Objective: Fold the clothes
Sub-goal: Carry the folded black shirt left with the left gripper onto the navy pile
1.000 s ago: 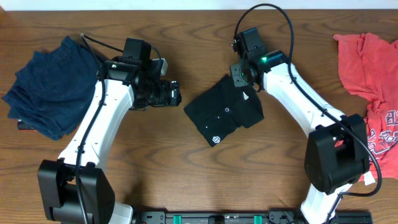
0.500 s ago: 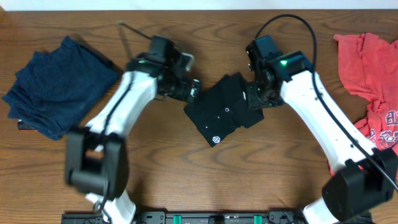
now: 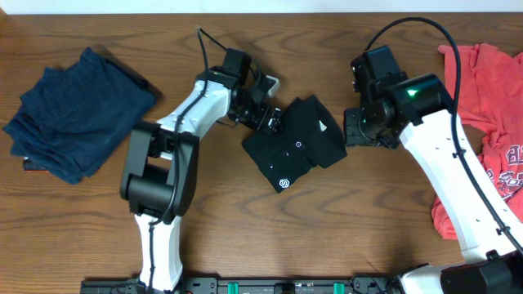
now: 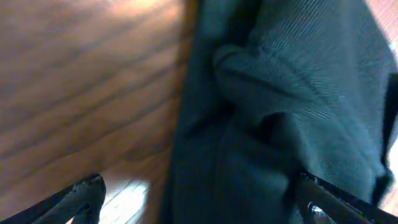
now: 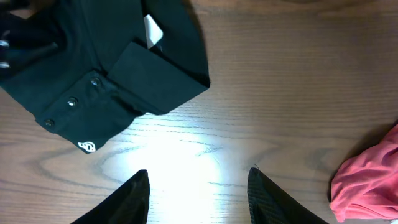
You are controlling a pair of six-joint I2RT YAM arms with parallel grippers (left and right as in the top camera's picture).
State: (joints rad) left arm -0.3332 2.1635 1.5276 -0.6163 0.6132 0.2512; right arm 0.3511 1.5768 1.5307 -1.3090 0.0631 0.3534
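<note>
A black short-sleeved collared shirt (image 3: pixel 294 151) with a small white round logo lies folded at the middle of the brown wooden desk (image 3: pixel 245 220), with an arm at each side.

Overhead: the left fingers (image 3: pixel 271 120) sit at the shirt's upper left edge, and the right fingers (image 3: pixel 353 135) are just beside its right edge. A heap of navy-blue garments (image 3: pixel 73 110) lies far left and a coral-red printed T-shirt (image 3: pixel 490 114) far right, both well apart from the shirt. Left wrist: the picture is blurred, but the left fingers (image 4: pixel 84 193) stand spread wide, and the black shirt (image 4: pixel 280 106) seems to fill the gap between them. Right wrist: the right fingers (image 5: pixel 134 196) are spread over bare desk (image 5: pixel 280 93), pinching nothing; the black shirt (image 5: pixel 93 74) lies up left, the coral-red T-shirt (image 5: pixel 367 180) at the lower right corner.
</note>
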